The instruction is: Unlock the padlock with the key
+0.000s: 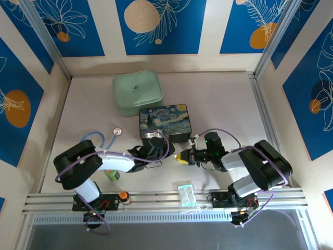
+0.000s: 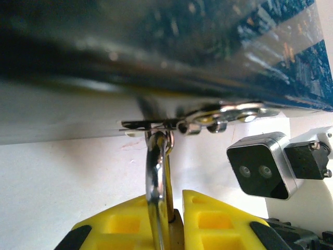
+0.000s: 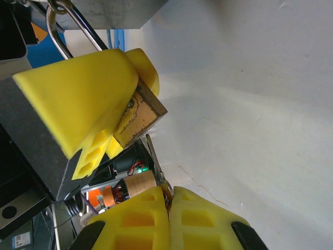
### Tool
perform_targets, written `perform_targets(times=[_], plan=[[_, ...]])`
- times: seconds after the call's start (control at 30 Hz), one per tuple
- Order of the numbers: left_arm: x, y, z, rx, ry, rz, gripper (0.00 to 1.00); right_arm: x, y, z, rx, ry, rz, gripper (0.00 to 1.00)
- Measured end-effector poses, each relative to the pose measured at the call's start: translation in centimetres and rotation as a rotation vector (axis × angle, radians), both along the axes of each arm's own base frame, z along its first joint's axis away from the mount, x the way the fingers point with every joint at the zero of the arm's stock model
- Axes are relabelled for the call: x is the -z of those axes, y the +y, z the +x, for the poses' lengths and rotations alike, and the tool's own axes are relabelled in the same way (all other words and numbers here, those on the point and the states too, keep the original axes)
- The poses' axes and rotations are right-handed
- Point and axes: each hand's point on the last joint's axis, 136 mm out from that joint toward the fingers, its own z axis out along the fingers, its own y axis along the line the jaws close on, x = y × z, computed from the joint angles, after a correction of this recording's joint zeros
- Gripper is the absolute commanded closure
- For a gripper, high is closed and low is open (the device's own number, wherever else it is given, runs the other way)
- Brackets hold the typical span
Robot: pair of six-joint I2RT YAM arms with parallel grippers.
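Observation:
The small brass padlock (image 3: 141, 115) hangs by its silver shackle (image 2: 157, 177) from the metal clasp (image 2: 221, 115) on the front of the starry-night box (image 1: 165, 121). My left gripper (image 2: 169, 208) is shut on the padlock body, and its yellow fingers (image 3: 86, 96) show from the side in the right wrist view. My right gripper (image 3: 169, 197) is shut on the thin silvery key (image 3: 155, 159). The key blade points up, and its tip is just under the padlock's bottom face, slightly apart from it. In the top view the two grippers (image 1: 156, 150) (image 1: 183, 156) meet in front of the box.
A mint-green case (image 1: 137, 92) stands behind the box. A round silver disc (image 1: 117, 131) lies to the box's left. A green object (image 1: 112, 175) sits by the left arm, and a clear packet (image 1: 186, 192) rests on the front rail (image 1: 156, 199).

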Motion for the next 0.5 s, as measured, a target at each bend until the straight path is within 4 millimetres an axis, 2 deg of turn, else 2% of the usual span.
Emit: perform_targets(times=[0.5], plan=[[-0.9,-0.2,0.6,-0.03,0.005,-0.061,1.0,-0.6,-0.3,1.5,0.04,-0.027,0.036,1.0]])
